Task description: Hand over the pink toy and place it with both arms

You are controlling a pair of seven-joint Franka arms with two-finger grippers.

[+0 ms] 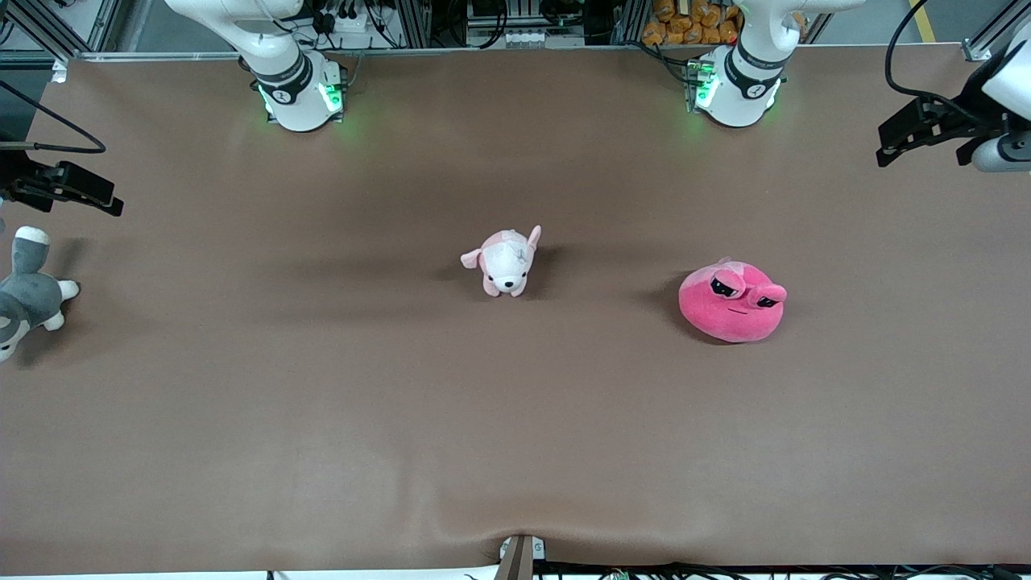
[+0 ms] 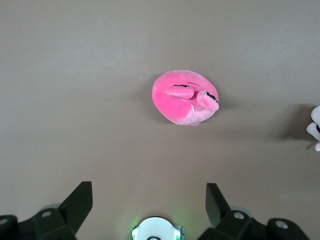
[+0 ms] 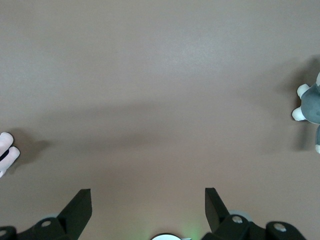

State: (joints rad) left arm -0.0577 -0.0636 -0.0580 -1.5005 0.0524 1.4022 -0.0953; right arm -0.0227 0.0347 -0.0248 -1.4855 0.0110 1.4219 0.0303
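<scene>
On the brown cloth-covered surface (image 1: 242, 419), toward the left arm's end, the round hot-pink blob-shaped plush toy (image 1: 731, 300) sits upright, untouched.

It looks light, soft and squashy, so a pinch would sink in before it holds; the fuzzy fabric should not slip, and nothing on it seems fragile. My judgement is that the rounded body, across its middle below the bulging black eyes, is the best place to take hold, leaving bulk free for the second arm. A thin cord or tag hangs at its edge; no writing or brand is readable anywhere. The left tool (image 2: 149, 200) hangs high over the surface near the toy, fingers wide apart and empty. The right tool (image 3: 148, 202) waits over bare surface, likewise spread and empty. A small pale pink-and-white dog plush (image 1: 506, 261) stands mid-surface; a grey-and-white plush animal (image 1: 26, 294) lies at the right arm's end.
</scene>
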